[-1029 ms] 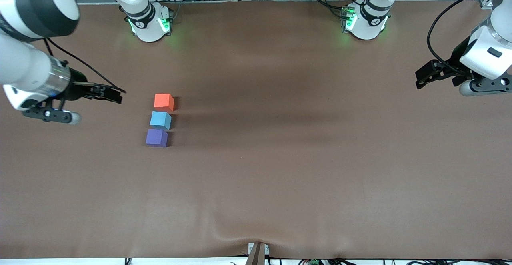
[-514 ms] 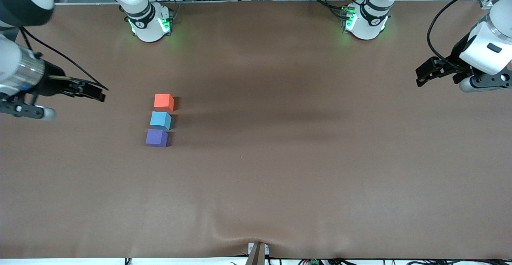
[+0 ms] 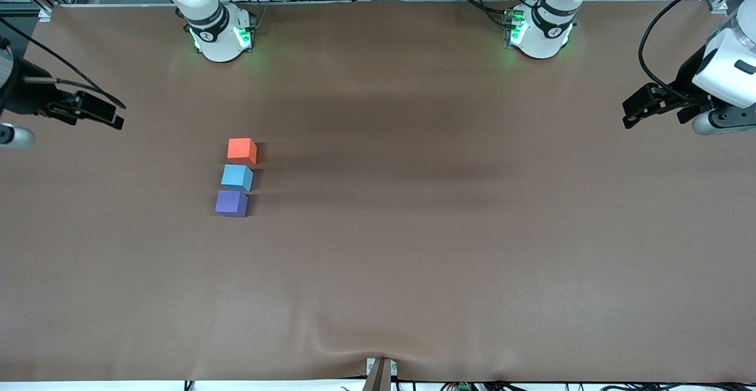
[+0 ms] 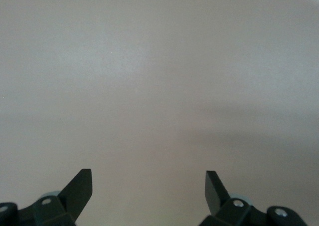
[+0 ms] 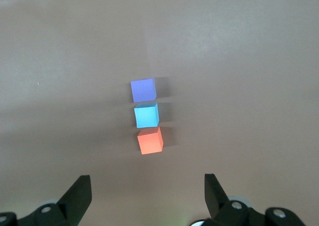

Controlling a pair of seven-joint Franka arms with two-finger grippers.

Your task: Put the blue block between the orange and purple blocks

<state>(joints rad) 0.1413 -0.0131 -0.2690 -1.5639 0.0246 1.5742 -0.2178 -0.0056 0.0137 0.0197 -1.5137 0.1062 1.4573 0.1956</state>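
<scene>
Blue block (image 3: 237, 177): it rests on the brown tabletop (image 3: 449, 249), toward the right arm's end, and it sits between the two other cubes in one short row. No hand touches it.

Orange block (image 3: 241, 150): it is just beside the blue block, farther from the front camera. In the front view a very thin gap seems to separate them (I cannot tell for sure if the edges touch).

Purple block (image 3: 231, 203): it is just beside the blue block, nearer to the front camera.

Row in the right wrist view: the purple block (image 5: 143, 90), the blue block (image 5: 146, 115) and the orange block (image 5: 150, 140) stand in one line with only narrow gaps.

Right hand (image 3: 105, 113): it is up over the tabletop near the edge at the right arm's end, well apart from the row. Its fingers (image 5: 79, 195) are spread wide and hold nothing.

Left hand (image 3: 638, 107): it hangs over the bare tabletop at the left arm's end, well apart from the blocks. Its fingers (image 4: 79, 188) are also spread apart, with nothing between them.
</scene>
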